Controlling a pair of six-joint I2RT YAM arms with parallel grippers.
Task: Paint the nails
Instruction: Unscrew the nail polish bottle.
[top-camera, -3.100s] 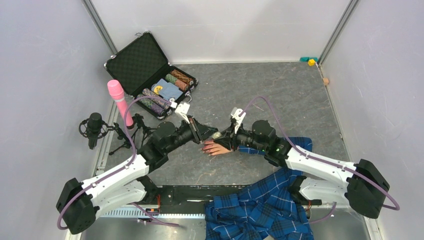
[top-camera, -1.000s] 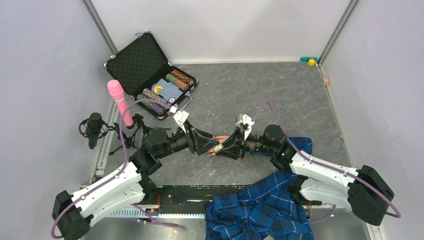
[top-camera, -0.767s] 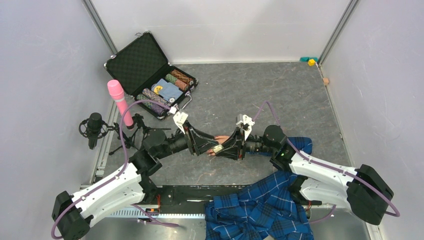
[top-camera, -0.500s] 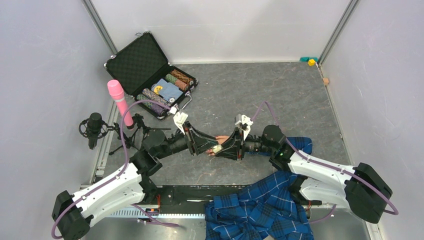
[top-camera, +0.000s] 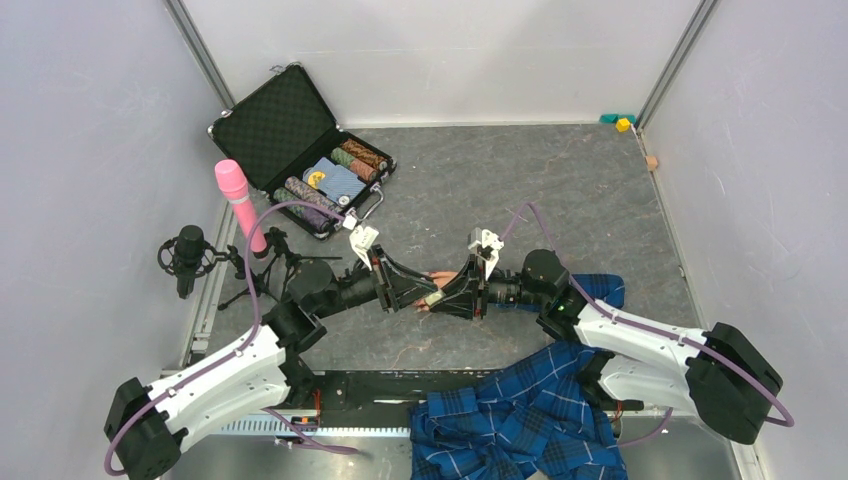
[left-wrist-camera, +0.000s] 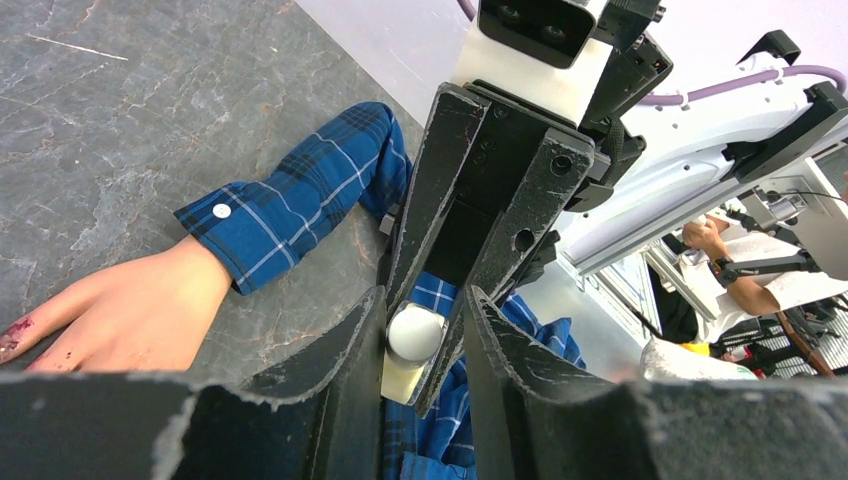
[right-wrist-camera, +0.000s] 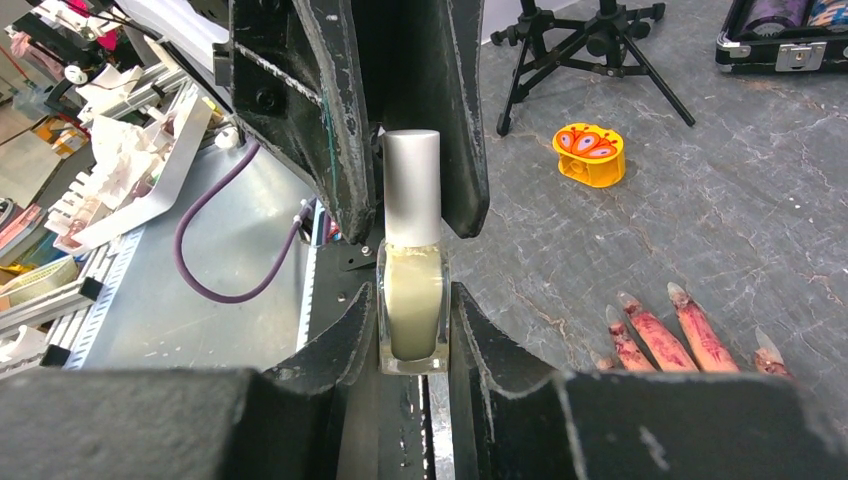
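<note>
The nails (right-wrist-camera: 677, 293), pale grey, lay on the mannequin hand (left-wrist-camera: 130, 315), which was flat on the bench (right-wrist-camera: 760, 200) well below both grippers. The right gripper (right-wrist-camera: 412, 300) had its jaws clamped on the glass body of 1 small bottle (right-wrist-camera: 412, 335). The jaws of the left gripper (left-wrist-camera: 425, 305) closely flanked the bottle's cap (left-wrist-camera: 415, 333). Whether they gripped it could not be told.

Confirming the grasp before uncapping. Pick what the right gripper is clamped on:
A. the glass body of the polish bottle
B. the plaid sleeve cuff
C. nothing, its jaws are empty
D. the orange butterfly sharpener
A: in the right wrist view the right gripper has its fingers pressed against both sides of the bottle, whose cap points toward the left gripper.
</note>
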